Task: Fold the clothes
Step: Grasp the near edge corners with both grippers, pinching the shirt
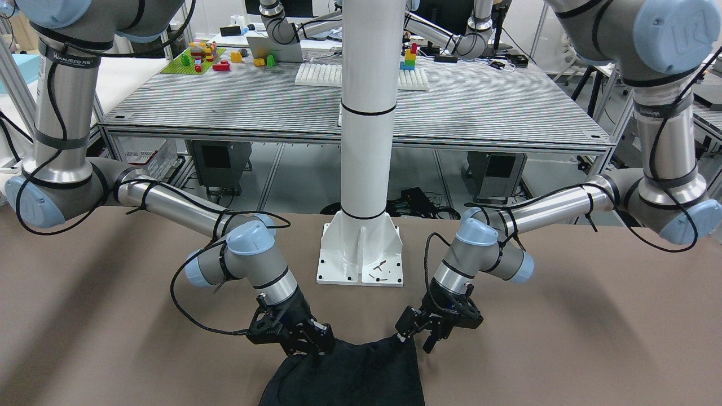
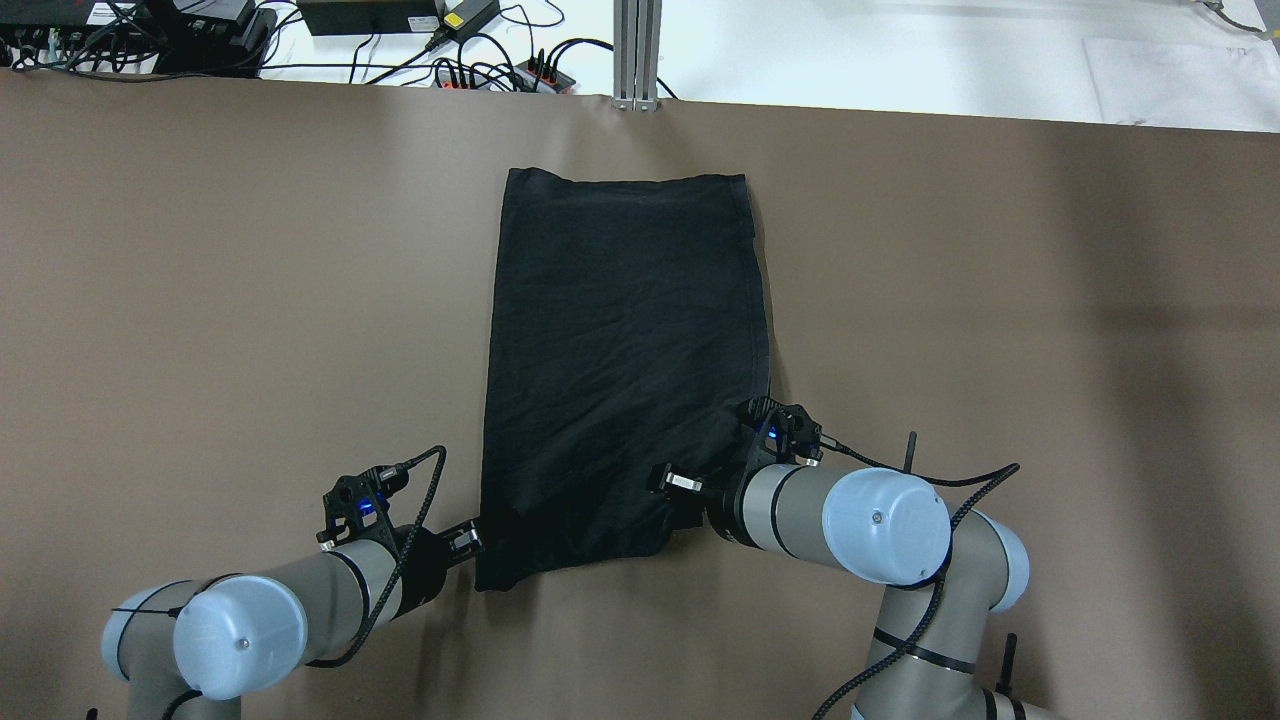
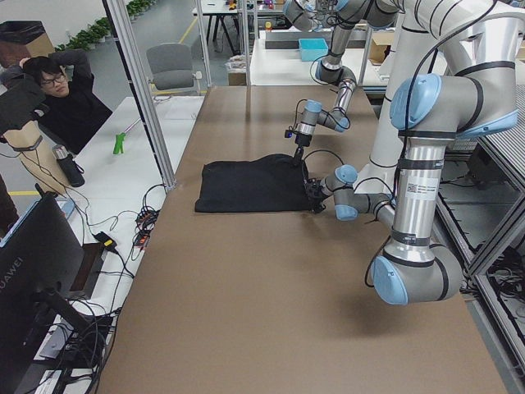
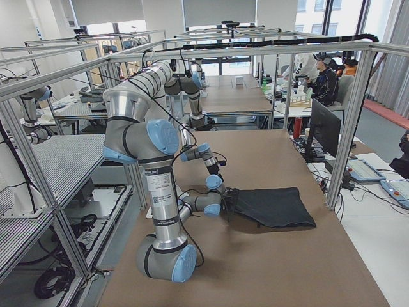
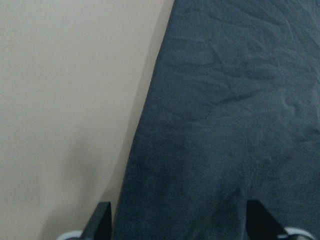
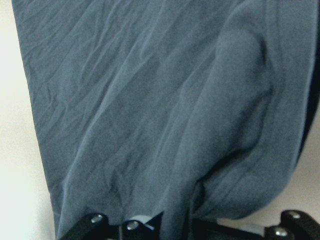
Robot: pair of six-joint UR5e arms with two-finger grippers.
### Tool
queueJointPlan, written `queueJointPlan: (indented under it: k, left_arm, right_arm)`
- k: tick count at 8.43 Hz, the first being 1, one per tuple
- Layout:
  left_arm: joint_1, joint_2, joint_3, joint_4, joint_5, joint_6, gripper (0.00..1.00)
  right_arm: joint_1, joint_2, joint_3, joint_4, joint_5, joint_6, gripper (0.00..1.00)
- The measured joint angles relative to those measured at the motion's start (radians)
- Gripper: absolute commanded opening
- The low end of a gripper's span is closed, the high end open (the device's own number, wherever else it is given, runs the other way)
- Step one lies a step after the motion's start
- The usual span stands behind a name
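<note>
The black T-shirt [image 2: 620, 350] lies folded into a long strip on the brown table [image 2: 200, 300], plain side up; its print is hidden. My left gripper [image 2: 478, 540] is open at the strip's near left corner. In the left wrist view the fingers stand wide apart with the shirt's edge [image 5: 225, 125] between them. My right gripper [image 2: 680, 495] is shut on the shirt's near right corner. In the right wrist view the fabric [image 6: 150, 100] bunches up into the jaws. In the front-facing view the left gripper [image 1: 416, 341] is on the right and the right gripper [image 1: 307, 347] on the left.
The robot's white pedestal [image 1: 361, 254] stands between the arms behind the shirt's near end. Cables and power strips [image 2: 500, 70] and an aluminium post [image 2: 635, 50] line the table's far edge. A person [image 3: 57, 90] sits beyond that edge.
</note>
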Motion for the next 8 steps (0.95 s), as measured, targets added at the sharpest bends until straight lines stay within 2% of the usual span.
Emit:
queueJointPlan:
  k: [4, 8]
  left_arm:
    - [0.019, -0.018, 0.057, -0.008, 0.013, -0.001, 0.94]
    - [0.034, -0.008, -0.004, -0.002, 0.020, -0.002, 0.94]
  right_arm:
    - [0.001, -0.001, -0.001, 0.000, 0.000, 0.000, 0.00]
    - [0.004, -0.002, 0.001, -0.001, -0.001, 0.000, 0.00]
